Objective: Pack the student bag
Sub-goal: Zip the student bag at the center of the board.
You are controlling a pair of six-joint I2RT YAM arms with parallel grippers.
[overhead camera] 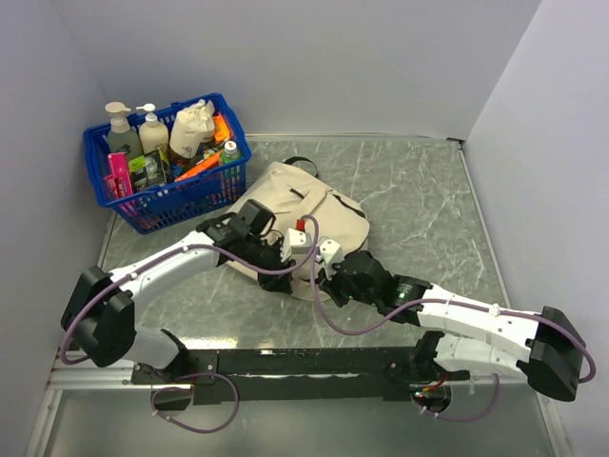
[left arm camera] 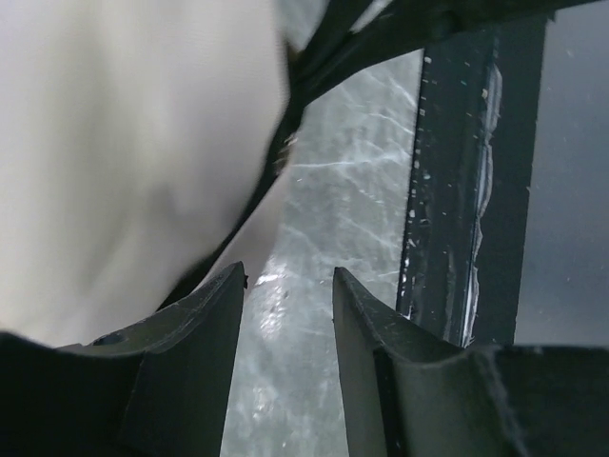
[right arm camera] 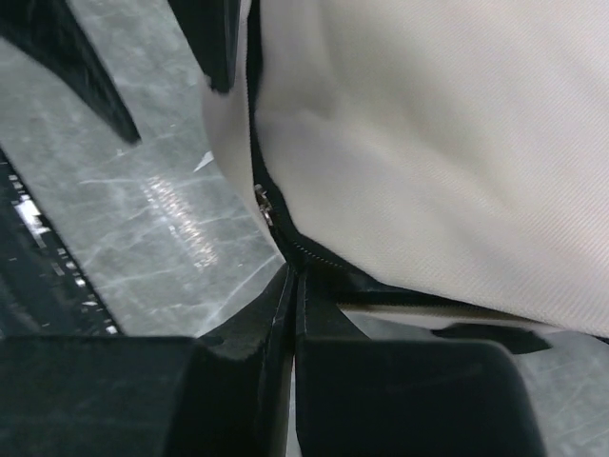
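Cream, soft-woven student bag (overhead camera: 338,214)

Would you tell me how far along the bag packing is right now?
Done: nothing visibly packed; bottles sit in the blue basket, and the student bag lies on the table. In hand: the right gripper is shut at the bag's zipper edge, apparently pinching it; the left gripper is open beside the bag. Left: opening the bag and loading it.

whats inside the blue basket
The basket holds two pump bottles, a cream pouch, a pink pack and orange items. Whatever lies beneath them is covered, and its floor cannot be seen.
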